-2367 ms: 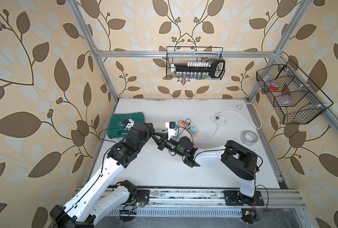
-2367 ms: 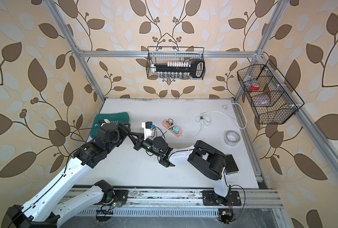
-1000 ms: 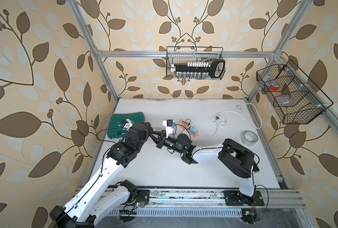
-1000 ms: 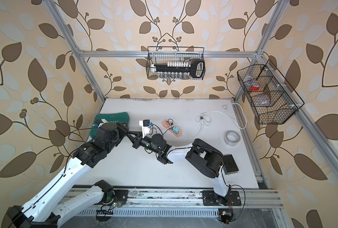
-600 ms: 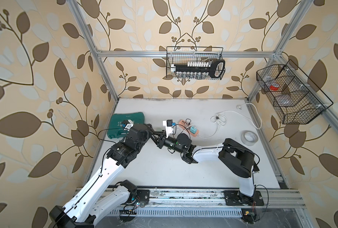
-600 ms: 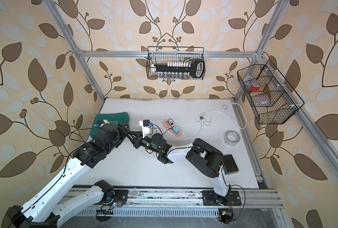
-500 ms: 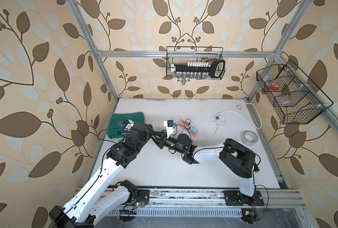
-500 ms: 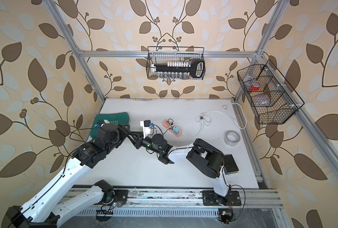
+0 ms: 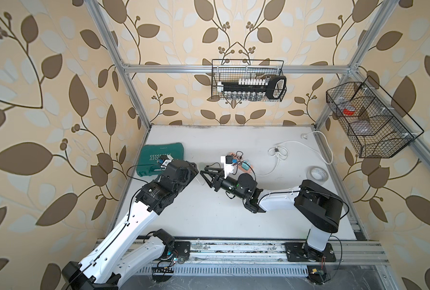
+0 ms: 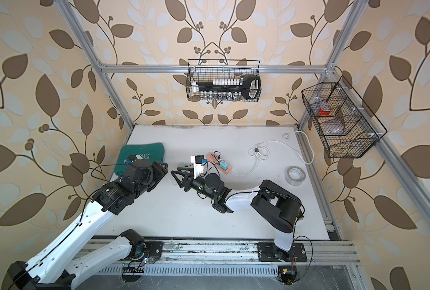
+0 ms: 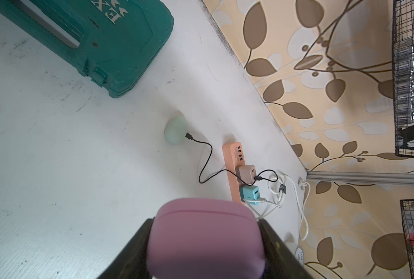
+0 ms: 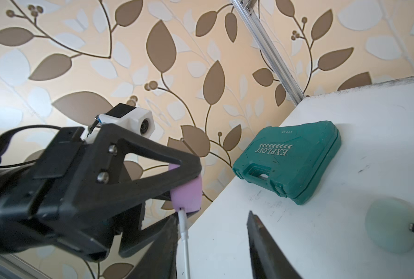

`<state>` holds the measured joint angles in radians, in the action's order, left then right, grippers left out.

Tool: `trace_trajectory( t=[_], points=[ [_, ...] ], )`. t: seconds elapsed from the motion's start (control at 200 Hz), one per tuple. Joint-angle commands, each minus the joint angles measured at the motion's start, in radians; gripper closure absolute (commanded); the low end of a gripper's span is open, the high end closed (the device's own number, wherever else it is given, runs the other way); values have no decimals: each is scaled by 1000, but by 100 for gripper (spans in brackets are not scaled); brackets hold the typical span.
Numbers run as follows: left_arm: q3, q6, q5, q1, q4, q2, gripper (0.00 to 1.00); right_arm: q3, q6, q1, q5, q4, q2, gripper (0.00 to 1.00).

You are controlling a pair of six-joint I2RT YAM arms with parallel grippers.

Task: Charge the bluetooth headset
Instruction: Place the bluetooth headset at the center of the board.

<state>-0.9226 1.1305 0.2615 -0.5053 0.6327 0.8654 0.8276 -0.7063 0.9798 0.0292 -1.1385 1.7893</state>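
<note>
Here, smooth rounded pink case fills left pincer.

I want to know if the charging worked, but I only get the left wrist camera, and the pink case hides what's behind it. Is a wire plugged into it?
Observer: Yes. The right wrist view shows a white cable plugged into one end of the pink case.
Operator: Is the other hand pinching the wire?
Observer: No. The right gripper has its jaws wide apart. The cable passes between them without being squeezed.
Operator: What does the green box say? I only see EX.
Observer: In the right wrist view the whole word shows. The green toolbox reads EXPLOIT.
</note>
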Motion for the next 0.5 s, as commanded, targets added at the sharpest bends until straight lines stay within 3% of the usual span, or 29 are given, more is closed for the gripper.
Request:
trace_trajectory(
  t=[0.0,0.23,0.495],
  points=[
    [-45,-30,-2,-7,23,-11,100,-62,58,2,-16,5,-76,52],
    [-71,-73,4,-7,75,4,100,-203,149,1,-17,102,-262,52],
    [-69,-62,-35,-8,102,20,100,-329,255,1,-87,410,-608,51]
  ],
)
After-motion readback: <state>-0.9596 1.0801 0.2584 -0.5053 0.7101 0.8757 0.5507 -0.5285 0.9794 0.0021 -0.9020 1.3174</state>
